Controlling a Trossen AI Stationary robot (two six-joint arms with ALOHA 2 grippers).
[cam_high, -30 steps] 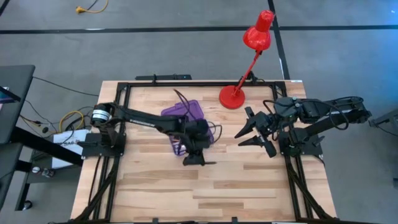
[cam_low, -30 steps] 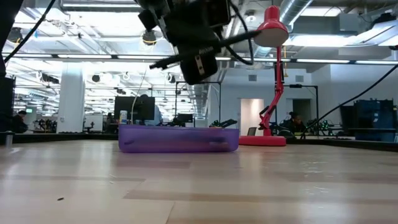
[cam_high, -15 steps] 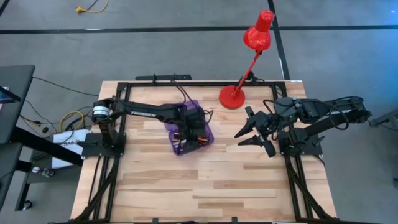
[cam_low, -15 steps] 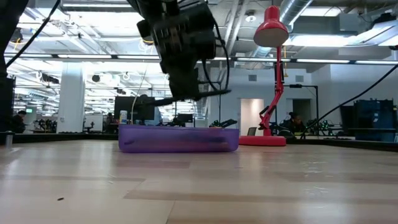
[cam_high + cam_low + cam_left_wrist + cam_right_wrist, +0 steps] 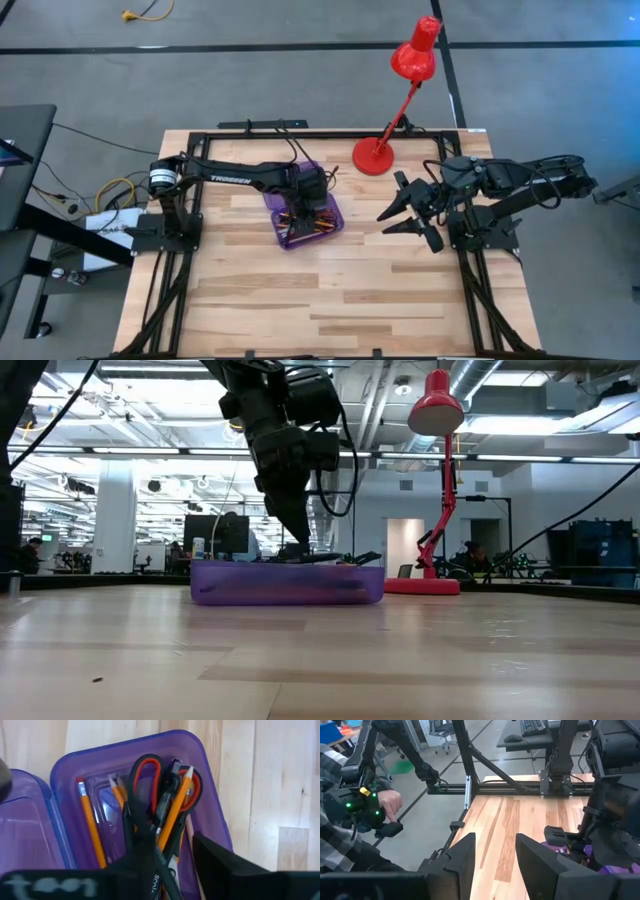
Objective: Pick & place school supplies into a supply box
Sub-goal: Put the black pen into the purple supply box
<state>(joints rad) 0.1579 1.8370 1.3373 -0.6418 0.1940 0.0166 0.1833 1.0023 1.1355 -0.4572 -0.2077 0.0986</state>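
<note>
- Supply box point(image 5: 303, 211) is sitting open mid-table, left of the red lamp point(image 5: 397, 88), holding orange pencils point(image 5: 91, 826), red-handled scissors point(image 5: 146, 785) and a black pen point(image 5: 148, 854).
- Left hand point(image 5: 312, 196), which was carrying that pen above the table's near side a second ago, is now dipping into the box and parting its fingers; whether the pen is fully released I cannot tell.
- Right hand point(image 5: 402, 212) is waiting partly open beside the lamp base.
- Judging by the bare table point(image 5: 350, 300), this delivery is likely finishing the packing.

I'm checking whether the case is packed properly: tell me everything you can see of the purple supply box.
The purple supply box is a small, rounded-corner case of translucent plastic, lying flat on the wooden table near the red lamp's base. Its lid lies open beside the tray. Inside lie orange pencils, red-handled scissors and a dark pen. The left gripper reaches down into it.
</note>
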